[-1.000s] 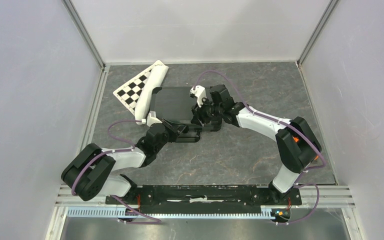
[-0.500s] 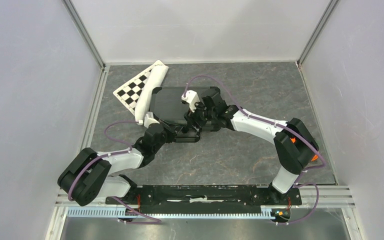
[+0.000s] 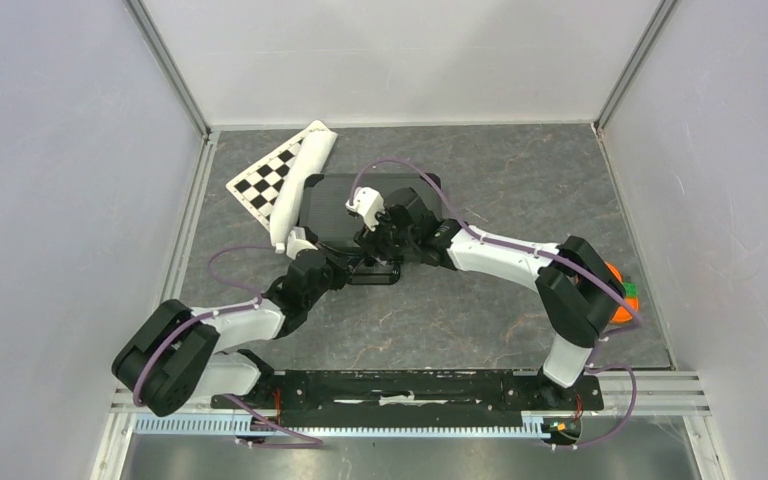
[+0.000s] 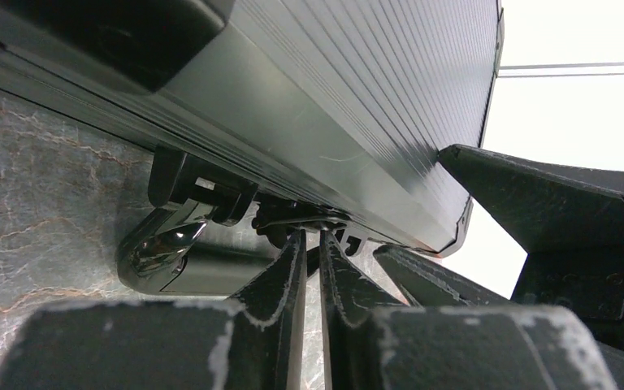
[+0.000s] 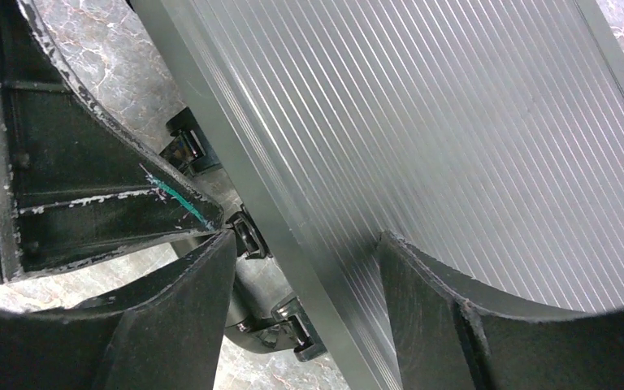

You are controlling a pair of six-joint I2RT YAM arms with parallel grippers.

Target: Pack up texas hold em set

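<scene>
The black case [image 3: 338, 203] of the texas hold em set lies shut on the table, ribbed lid up [image 5: 471, 122]. Its handle [image 4: 175, 256] hangs off the near edge. My left gripper [image 3: 357, 262] comes in low from the front, its jaws almost together with only a thin slit, tips [image 4: 312, 237] against the latch hardware beside the handle. My right gripper [image 3: 381, 246] stands open astride the case's front edge [image 5: 307, 240], one finger over the lid, the other on the handle [image 5: 260, 305] side. Chips, cards and dice are hidden.
A black-and-white checkered board [image 3: 268, 178] and a white rolled piece [image 3: 303, 185] lie against the case's left side. An orange object [image 3: 621, 297] sits at the right, behind the right arm's elbow. Grey walls close in the table on three sides.
My right gripper has slid left along the case's front edge and spread its jaws wider. The left gripper has narrowed its jaws and edged slightly back from the case's front.
</scene>
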